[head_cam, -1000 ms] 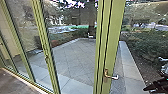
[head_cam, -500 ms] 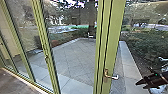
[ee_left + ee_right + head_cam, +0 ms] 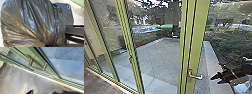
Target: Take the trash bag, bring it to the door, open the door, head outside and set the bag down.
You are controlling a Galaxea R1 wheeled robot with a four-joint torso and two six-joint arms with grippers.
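Pointing right, door handle (image 3: 198,77), nearly level

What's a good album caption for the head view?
Right gripper pointing toward the metal handle of a green-framed glass door, a paved yard beyond.

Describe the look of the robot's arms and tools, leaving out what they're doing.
The right tool is black and angular, tapering toward its end, with a pale part beside the dark arm. On the left side, straight dark bars sit by a wide dark plate with a round, light-rimmed fitting.
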